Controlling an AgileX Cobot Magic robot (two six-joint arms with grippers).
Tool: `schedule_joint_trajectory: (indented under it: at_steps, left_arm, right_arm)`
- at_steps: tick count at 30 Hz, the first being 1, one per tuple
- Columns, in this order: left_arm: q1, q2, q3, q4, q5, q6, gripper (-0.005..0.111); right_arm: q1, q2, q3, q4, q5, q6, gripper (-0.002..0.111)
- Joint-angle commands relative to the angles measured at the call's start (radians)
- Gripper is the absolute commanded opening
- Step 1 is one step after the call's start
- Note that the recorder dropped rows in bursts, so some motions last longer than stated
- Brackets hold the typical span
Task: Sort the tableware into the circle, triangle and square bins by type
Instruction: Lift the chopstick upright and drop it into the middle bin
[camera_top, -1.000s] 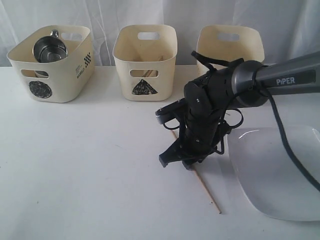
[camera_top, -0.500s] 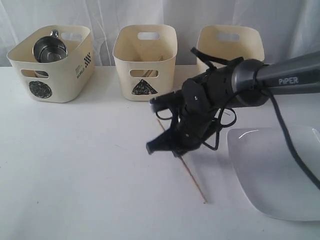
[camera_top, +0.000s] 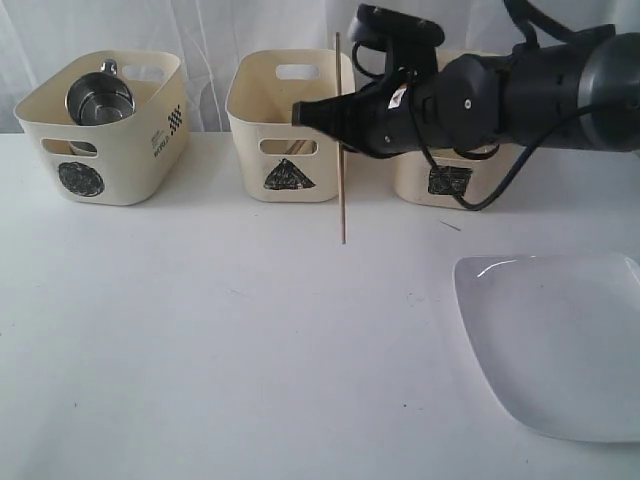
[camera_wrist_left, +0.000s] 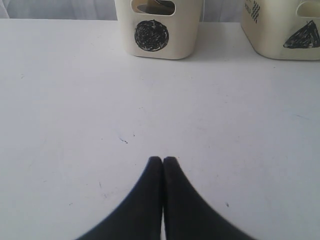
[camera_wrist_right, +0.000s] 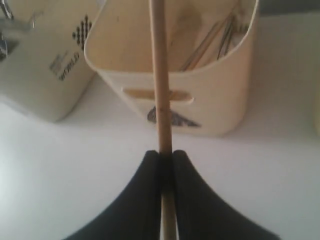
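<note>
My right gripper (camera_top: 303, 112) (camera_wrist_right: 165, 154) is shut on a wooden chopstick (camera_top: 342, 180) (camera_wrist_right: 160, 75). It holds the chopstick upright in the air, just in front of the triangle bin (camera_top: 290, 120) (camera_wrist_right: 215, 100). That bin holds thin sticks and utensils (camera_wrist_right: 210, 40). The circle bin (camera_top: 100, 130) (camera_wrist_left: 159, 30) at the left has a steel mug (camera_top: 98, 98) in it. My right arm partly hides the square bin (camera_top: 460, 160). A large white plate (camera_top: 560, 340) lies at the front right. My left gripper (camera_wrist_left: 163, 160) is shut with nothing in it, high over the bare table and facing the circle bin.
The three bins stand in a row at the back of the white table (camera_top: 200, 330), against a white curtain (camera_top: 200, 30). The left wrist view also catches a corner of the triangle bin (camera_wrist_left: 285, 30).
My right gripper closed on the chopstick, lifted it off the table, swung it upright and carried it up and back toward the triangle bin. The left gripper has not moved.
</note>
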Motion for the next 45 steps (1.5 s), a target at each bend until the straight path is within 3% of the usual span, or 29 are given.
schedule_joint_trajectory:
  at_steps: [1,9,27,30,37,45]
  left_arm:
    - [0.001,-0.005,0.003,-0.004,0.0,-0.004,0.0]
    - [0.001,-0.005,0.003,-0.004,0.0,-0.004,0.0]
    - [0.001,-0.005,0.003,-0.004,0.0,-0.004,0.0]
    - [0.001,-0.005,0.003,-0.004,0.0,-0.004,0.0]
    - [0.001,-0.005,0.003,-0.004,0.0,-0.004,0.0]
    - [0.001,-0.005,0.003,-0.004,0.0,-0.004,0.0]
  right_arm:
    - [-0.041,-0.006,-0.028,0.005,-0.114,0.006,0.0]
    - [-0.08,0.088,-0.218,0.005,-0.193,0.141,0.0]
    - [-0.083,0.462,-0.664,0.005,-0.218,0.142,0.0]
    - [-0.083,0.488,-0.69,0.005,-0.199,0.142,0.004]
    - [-0.083,0.485,-0.695,-0.001,-0.105,0.038,0.027]
    - [-0.078,0.407,-0.633,-0.07,0.08,-0.052,0.029]
